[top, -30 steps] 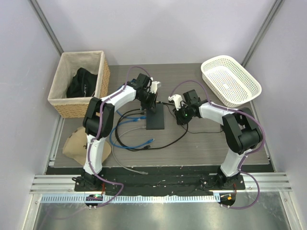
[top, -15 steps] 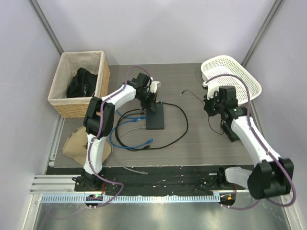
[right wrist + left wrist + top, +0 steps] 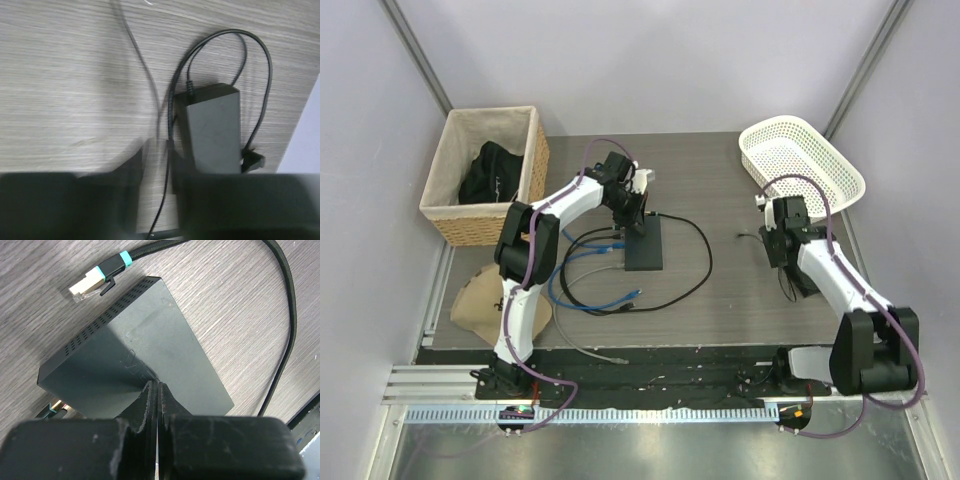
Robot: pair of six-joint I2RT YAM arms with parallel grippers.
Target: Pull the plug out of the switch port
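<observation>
The flat black switch (image 3: 643, 248) lies mid-table, also in the left wrist view (image 3: 150, 340). My left gripper (image 3: 634, 222) is shut, its tips (image 3: 156, 385) pressed on the switch's top. A black cable's plug with a teal boot (image 3: 92, 282) lies loose on the table beside the switch's far end. Another plug (image 3: 54, 409) sits at the switch's port edge. My right gripper (image 3: 773, 242) is far right, by the power brick (image 3: 212, 130). That view is blurred; its jaws (image 3: 157, 150) stand slightly apart with a thin black cord (image 3: 167, 200) running between them.
A wicker basket (image 3: 535, 165) with a dark item stands back left, a white plastic basket (image 3: 840, 170) back right. Blue and grey loose cables (image 3: 590, 295) lie left of the switch, and a tan cloth (image 3: 480, 300) at the left edge.
My right arm swung from beside the switch out to the right, carrying a thin cord, and now hovers by the power brick. My left gripper stayed on the switch.
</observation>
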